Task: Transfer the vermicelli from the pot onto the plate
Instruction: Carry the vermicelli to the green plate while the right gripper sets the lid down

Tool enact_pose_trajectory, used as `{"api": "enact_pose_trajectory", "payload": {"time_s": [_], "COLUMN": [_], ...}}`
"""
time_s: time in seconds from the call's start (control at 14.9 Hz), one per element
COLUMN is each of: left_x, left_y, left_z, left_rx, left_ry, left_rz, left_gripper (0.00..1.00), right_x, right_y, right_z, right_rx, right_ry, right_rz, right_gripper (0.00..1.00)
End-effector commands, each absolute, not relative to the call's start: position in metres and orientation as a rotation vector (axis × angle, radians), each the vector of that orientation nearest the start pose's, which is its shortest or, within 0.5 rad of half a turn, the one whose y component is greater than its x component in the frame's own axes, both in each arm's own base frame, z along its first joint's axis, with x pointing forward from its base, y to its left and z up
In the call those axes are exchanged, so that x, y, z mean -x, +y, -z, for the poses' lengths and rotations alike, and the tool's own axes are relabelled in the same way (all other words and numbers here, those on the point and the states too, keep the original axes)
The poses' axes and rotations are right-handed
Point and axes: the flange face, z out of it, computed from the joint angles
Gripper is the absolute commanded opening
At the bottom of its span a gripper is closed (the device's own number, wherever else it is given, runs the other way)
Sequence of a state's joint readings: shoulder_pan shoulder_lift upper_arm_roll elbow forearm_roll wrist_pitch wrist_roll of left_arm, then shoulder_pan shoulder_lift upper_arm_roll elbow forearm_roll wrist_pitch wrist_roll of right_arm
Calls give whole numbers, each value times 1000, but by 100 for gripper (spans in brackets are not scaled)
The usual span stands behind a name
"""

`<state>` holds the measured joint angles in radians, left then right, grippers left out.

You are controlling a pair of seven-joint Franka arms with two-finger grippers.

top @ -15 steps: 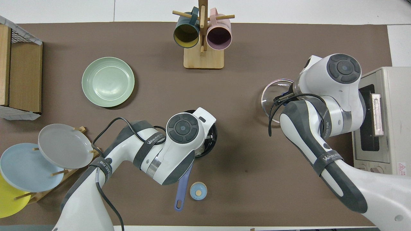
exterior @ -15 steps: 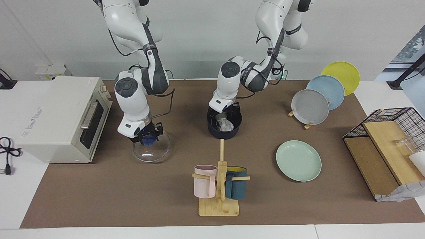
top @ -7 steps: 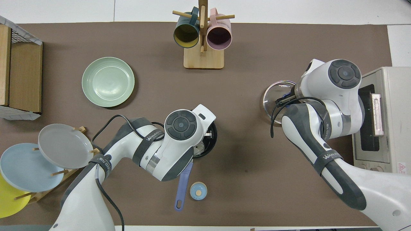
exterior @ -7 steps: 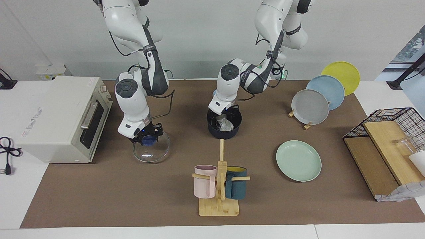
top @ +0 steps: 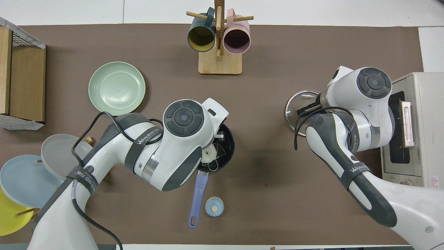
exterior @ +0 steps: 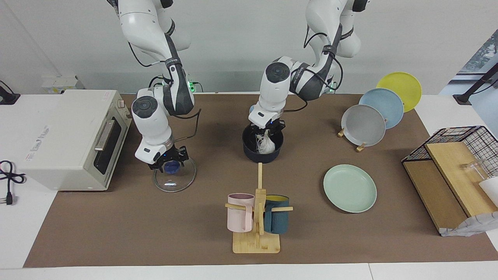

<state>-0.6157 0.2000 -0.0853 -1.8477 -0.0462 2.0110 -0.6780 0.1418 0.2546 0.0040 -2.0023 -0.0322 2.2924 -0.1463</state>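
Note:
The dark navy pot [exterior: 252, 152] stands mid-table, its blue handle [top: 196, 198] pointing toward the robots. My left gripper [exterior: 267, 131] is just above the pot, shut on the top of the vermicelli bag [exterior: 266, 144]. The bag hangs from it, its lower part still inside the pot, and also shows in the overhead view [top: 209, 156]. The mint-green plate [exterior: 350, 188] lies flat toward the left arm's end, farther from the robots than the pot. My right gripper [exterior: 169, 160] is opening around the blue knob of the glass lid [exterior: 176, 181], low over the mat beside the oven.
A toaster oven [exterior: 70, 136] stands at the right arm's end. A wooden mug rack [exterior: 256, 233] with two mugs stands farther out than the pot. Grey [exterior: 363, 125], light blue and yellow plates lean in a rack. A wire basket [exterior: 467, 136] holds boards. A small blue disc [top: 214, 206] lies by the handle.
My left gripper has risen from inside the pot, drawing the vermicelli bag upward. My right gripper has shifted the glass lid slightly and is letting go of it.

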Motion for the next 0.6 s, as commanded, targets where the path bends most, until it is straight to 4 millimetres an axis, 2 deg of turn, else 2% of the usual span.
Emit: {"api": "enact_pose_trajectory", "payload": {"time_s": [0.0, 0.13, 0.2, 0.27, 0.34, 0.4, 0.54], "left_x": [-478, -507, -522, -543, -560, -572, -600], "left_y": [-364, -325, -298, -261, -227, -203, -138], "left_z": [-473, -526, -542, -554, -557, -556, -534], "left_rx": [3146, 3190, 3203, 3215, 3228, 3244, 3265], "left_ry": [-10, -16, -11, -23, -33, -5, 37], "left_rz": [-137, -192, -199, -195, -177, -146, -57], "left_gripper": [0, 0, 0, 0, 0, 0, 0], "right_x": [-598, -600, -599, -594, -589, -580, -559], "right_y": [83, 84, 83, 81, 80, 78, 75], "right_z": [-367, -403, -424, -442, -461, -480, -516], "right_rx": [3121, 3122, 3122, 3123, 3124, 3126, 3128], "right_ry": [-494, -492, -489, -480, -471, -462, -455], "right_rz": [58, 5, -17, -46, -51, -63, -92], "right_gripper": [100, 100, 100, 100, 100, 100, 100]}}
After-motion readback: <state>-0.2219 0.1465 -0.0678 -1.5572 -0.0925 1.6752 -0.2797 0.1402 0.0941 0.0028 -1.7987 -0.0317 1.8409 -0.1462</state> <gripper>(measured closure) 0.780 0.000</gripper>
